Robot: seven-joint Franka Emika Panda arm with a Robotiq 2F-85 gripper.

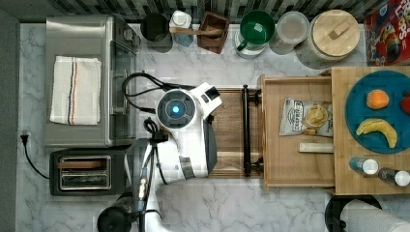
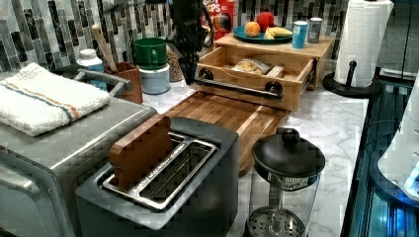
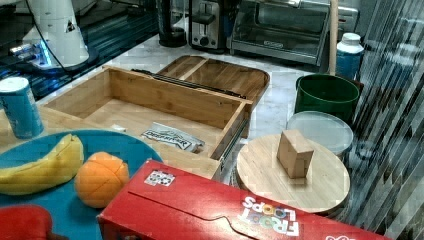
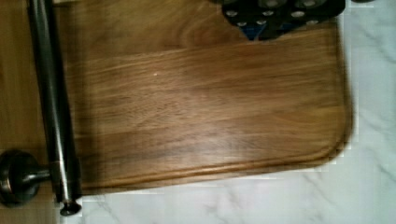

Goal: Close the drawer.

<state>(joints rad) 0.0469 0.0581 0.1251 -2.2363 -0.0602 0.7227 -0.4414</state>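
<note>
The light wood drawer [image 1: 297,164] stands pulled out from under the slab with the blue plate, and its long black bar handle [image 1: 246,130] faces the arm. A chip bag [image 1: 304,117] and a small wooden stick [image 1: 315,147] lie inside it. In the left view my gripper [image 2: 189,74] hangs well above the counter beside the far end of the handle [image 2: 237,87], over the dark cutting board [image 2: 222,111]. The wrist view has the handle [image 4: 51,102] along one side of the board [image 4: 210,107], a short gap from the gripper [image 4: 280,16].
In the top view, a toaster oven [image 1: 87,53] with a towel and a toaster [image 1: 87,171] stand to the left and a French press at the bottom. Mugs and jars [image 1: 256,29] line the back wall. A paper towel roll [image 2: 363,39] stands beside the drawer.
</note>
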